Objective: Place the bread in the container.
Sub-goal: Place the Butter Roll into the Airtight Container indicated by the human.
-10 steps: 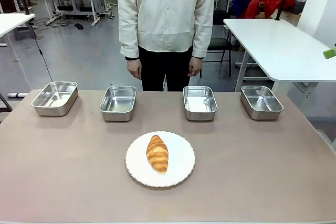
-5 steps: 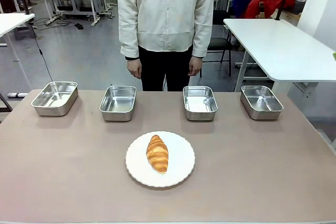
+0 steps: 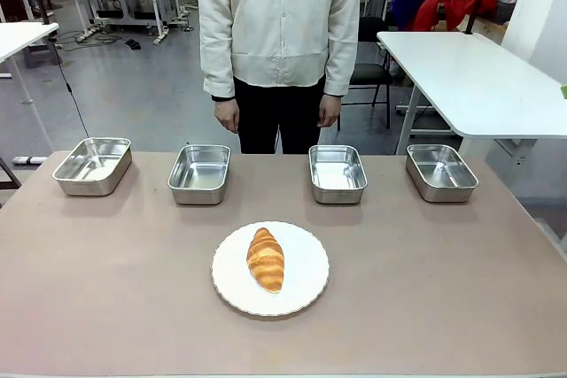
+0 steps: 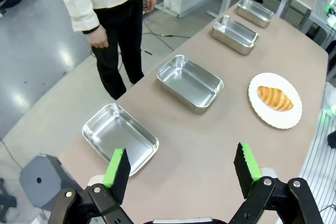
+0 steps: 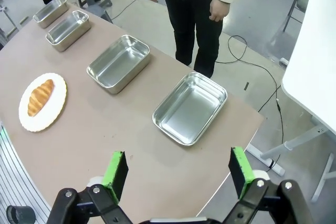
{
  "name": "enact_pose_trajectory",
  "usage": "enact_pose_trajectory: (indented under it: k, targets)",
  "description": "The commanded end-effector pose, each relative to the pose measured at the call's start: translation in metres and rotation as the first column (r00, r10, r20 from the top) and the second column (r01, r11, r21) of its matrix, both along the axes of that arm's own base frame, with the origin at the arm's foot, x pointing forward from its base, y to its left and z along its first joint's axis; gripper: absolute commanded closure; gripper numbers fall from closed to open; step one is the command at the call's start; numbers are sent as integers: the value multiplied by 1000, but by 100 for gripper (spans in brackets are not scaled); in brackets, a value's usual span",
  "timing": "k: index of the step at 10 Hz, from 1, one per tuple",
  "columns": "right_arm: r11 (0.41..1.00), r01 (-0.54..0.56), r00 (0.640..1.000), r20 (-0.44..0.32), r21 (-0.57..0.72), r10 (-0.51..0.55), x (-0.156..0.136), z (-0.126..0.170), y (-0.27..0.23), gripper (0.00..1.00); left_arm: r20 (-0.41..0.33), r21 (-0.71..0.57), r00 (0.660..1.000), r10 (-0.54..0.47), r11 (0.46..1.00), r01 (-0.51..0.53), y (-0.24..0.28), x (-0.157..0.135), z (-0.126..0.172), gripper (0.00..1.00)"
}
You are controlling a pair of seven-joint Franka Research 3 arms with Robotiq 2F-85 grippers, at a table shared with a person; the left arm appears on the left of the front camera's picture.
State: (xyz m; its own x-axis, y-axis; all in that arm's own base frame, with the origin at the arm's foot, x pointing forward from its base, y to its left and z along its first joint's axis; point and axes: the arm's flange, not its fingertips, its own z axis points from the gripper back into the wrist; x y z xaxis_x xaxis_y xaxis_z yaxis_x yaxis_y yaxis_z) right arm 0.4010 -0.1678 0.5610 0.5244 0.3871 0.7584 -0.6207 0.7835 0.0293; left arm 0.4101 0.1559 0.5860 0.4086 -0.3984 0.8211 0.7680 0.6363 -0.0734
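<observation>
Front view had the bread lying lengthwise on the plate, dead centre at the near side of the table, a fair spot that either arm could reach. Four steel pans lined the far edge. From the plate, the left-end pan sat at 10 o'clock, the left-mid pan at 11, the right-mid pan at 1 and the right-end pan at 2. All were bare inside, mouths up, ready for a drop. Which one was meant, I couldn't tell. At 12 o'clock the person stood with hands hanging, pointing at nothing.

Left wrist view showed the left gripper high over its end of the table, jaws spread wide with nothing between them, and the bread off at 2 o'clock. The right gripper hung likewise, wide and empty, with the bread at 10 o'clock. My read: no approach had begun, and the pick comes first.
</observation>
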Motion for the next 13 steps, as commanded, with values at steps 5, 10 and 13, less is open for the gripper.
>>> enact_pose_trajectory:
  k: [5, 10, 13]
  targets:
    - [1000, 2, 1000, 0, 4, -2, 2, 1, 0, 0, -5, 4, 1000, 18, 1000, -18, -1, 1, -1, 0]
    - [1000, 2, 1000, 0, 4, -2, 2, 1, 0, 0, -5, 4, 1000, 18, 1000, -18, -1, 1, -1, 0]
    - [1000, 2, 1000, 0, 4, -2, 2, 1, 0, 0, -5, 4, 1000, 18, 1000, -18, -1, 1, -1, 0]
